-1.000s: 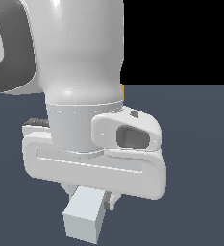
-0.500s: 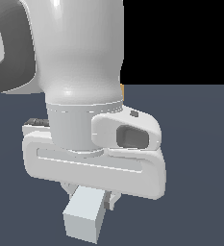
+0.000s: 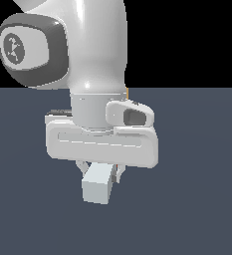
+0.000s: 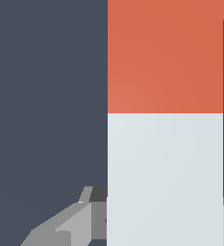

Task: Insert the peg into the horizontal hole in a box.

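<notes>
Gripping the long square-section peg (image 3: 98, 183), pale grey-white with one orange-red end, between the closed-in fingers of the white end effector (image 3: 99, 170); holding on the pale half, with the pale end pointing toward the exterior camera and the orange-red end (image 4: 165, 56) stretching away. Judging it stiff, light and smooth-faced, so likely pivoting if held off-centre; gripping flat faces near the middle seems best. Hanging above the dark grey-blue tabletop (image 3: 197, 199). Showing only a thin edge of the box behind the arm, not its hole.

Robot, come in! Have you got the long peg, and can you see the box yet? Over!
Gripper shut on the peg. Peg's pale end faces the exterior view, orange-red end shows at the wrist. Only a thin edge of the box in view behind the arm; nothing seen in the way.
</notes>
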You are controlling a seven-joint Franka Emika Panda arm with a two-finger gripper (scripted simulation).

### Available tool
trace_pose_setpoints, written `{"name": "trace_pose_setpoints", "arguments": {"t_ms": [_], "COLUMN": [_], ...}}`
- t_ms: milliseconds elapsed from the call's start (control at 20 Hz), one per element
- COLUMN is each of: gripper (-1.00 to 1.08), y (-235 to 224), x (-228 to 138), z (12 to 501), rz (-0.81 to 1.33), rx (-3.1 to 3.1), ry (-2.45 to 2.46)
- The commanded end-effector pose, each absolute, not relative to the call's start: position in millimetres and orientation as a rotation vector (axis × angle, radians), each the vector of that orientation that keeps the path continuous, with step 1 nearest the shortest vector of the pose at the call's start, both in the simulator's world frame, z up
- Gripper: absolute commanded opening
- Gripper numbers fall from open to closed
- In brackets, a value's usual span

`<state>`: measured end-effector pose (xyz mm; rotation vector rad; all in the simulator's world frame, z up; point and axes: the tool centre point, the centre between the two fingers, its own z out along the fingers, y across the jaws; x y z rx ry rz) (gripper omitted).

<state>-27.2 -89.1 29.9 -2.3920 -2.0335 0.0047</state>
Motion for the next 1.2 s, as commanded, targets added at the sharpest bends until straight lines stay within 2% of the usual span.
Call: {"name": "trace_pose_setpoints", "arguments": {"t_ms": [0,350,600,850,1150], "gripper": [-1.00,-1.00,-1.00,-1.00,-1.00], "y": [-60,41,92,121,123], "x": [-25,-25,-28,-30,-29], "z": [36,52,61,65,65], "rz": [0.000,0.001,0.000,0.000,0.000], "rx": [-2.367,-2.276,-2.227,-2.200,-2.198], "ry": [-2.067,-2.167,-2.217,-2.243,-2.245]}}
